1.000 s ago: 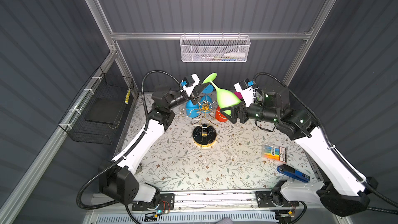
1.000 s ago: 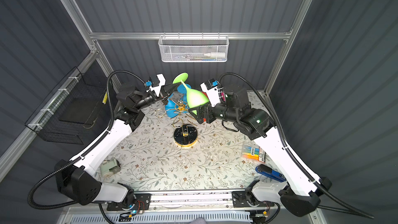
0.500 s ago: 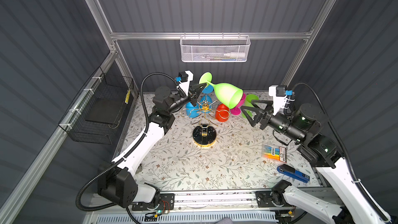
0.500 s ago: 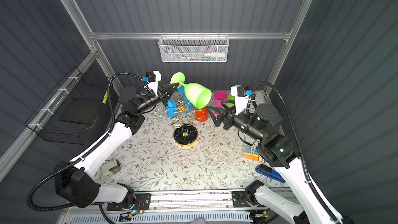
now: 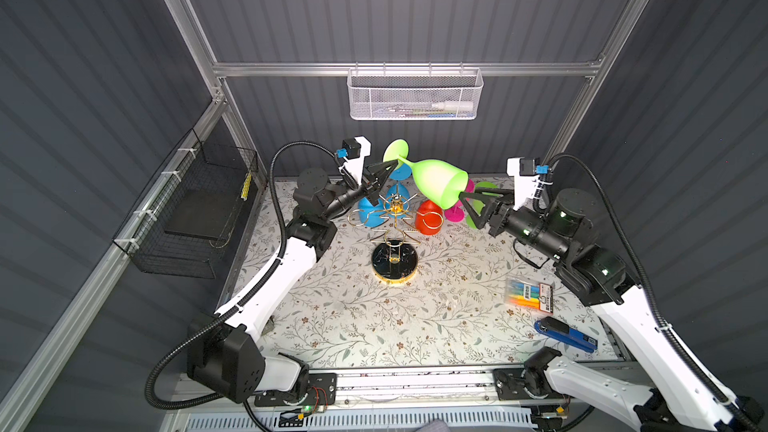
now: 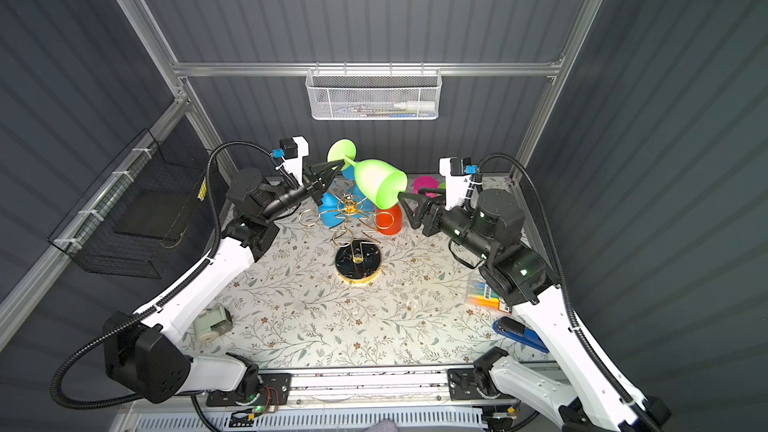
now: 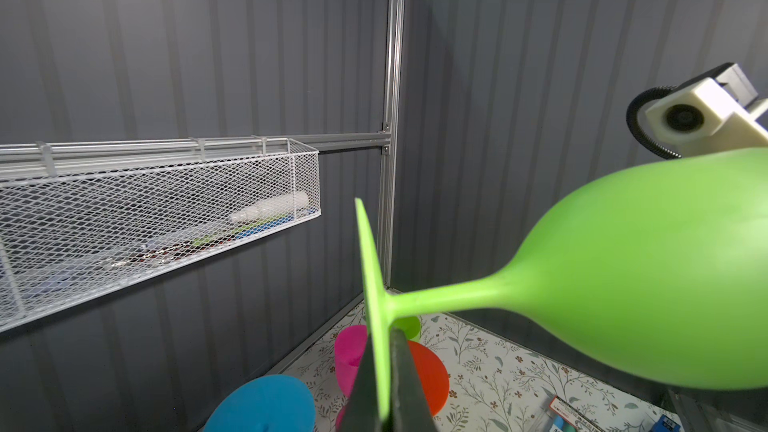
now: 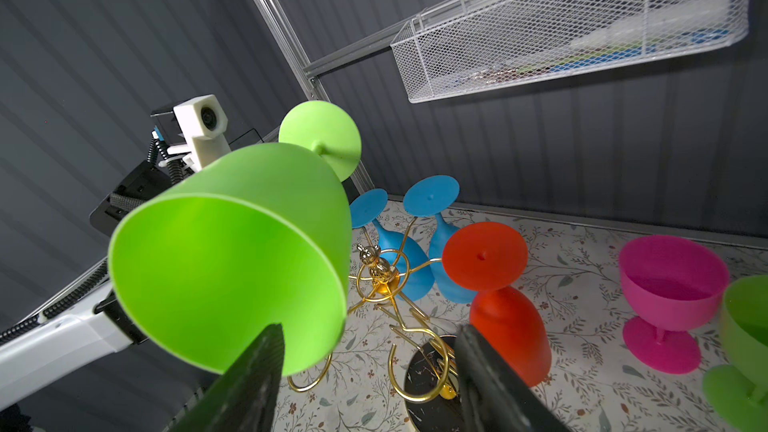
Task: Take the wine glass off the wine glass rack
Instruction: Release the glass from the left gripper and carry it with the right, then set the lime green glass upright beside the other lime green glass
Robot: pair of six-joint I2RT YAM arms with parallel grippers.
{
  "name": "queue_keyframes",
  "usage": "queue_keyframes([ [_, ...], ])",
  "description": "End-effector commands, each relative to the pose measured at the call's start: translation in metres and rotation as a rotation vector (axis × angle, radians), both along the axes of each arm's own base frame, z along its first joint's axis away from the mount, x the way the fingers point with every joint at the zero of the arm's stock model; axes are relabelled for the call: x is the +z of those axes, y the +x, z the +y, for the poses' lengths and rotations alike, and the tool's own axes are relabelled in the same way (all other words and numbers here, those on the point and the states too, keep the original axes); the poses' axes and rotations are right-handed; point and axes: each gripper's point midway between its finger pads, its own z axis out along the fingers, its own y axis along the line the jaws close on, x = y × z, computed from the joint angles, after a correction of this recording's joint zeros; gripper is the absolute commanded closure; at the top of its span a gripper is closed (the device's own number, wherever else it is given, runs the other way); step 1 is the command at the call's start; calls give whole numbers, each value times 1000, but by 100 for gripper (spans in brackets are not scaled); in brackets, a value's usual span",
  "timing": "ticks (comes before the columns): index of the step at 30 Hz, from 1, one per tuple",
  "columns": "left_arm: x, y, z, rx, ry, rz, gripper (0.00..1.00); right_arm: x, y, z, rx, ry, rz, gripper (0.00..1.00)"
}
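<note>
- The left pincer [image 5: 393,164] is clamped flat on the foot of the green glass [image 5: 436,182]. Gripping the thin disc leaves the stem and bowl free for another grip.
- The glass lies nearly level in the air. Its stem runs away from the left pincer and its open mouth faces the right pincer. It touches no wire, so I judge it already off its arm.
- The rack [image 5: 395,222] stands on the desk below the left pincer's tip, between the two pincers. Two blue glasses [image 8: 409,268] and a red glass [image 8: 498,309] hang from it upside down.
- The right pincer [image 8: 370,330] has its jaws apart and holds nothing. One finger [image 8: 257,367] is at the bowl's lower rim, which looks like a set-up for a handover.
- Beyond the right pincer, a pink glass [image 8: 673,284] stands upright on the desk.
- The desk [image 5: 374,326] carries a pale cloth with leaf sprigs. A pen pack [image 5: 528,295] and a blue stapler [image 5: 565,334] lie on the near side of the right pincer, beside its arm.
- Grey ribbed walls in an aluminium frame close the cell. A black basket [image 5: 195,218] hangs behind the left pincer, and a white basket [image 5: 413,97] hangs above both.
</note>
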Motion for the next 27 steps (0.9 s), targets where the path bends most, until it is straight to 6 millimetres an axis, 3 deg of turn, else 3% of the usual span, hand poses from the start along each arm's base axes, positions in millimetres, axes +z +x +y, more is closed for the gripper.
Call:
queue_keyframes([
  [1, 16, -12, 4, -1, -29, -36, 100, 26, 3, -1, -11, 39, -59, 38],
  [8, 16, -13, 5, -4, -32, -37, 100, 27, 15, 11, 15, 43, -54, 60],
  [20, 9, -4, 4, 20, -22, -21, 100, 27, 15, 22, 70, 50, -39, 99],
  [25, 8, -2, 5, 34, -14, -18, 100, 29, 15, 21, 64, 56, -46, 100],
  [27, 8, -1, 7, 49, -11, -18, 94, 31, 14, 19, 59, 56, -50, 100],
])
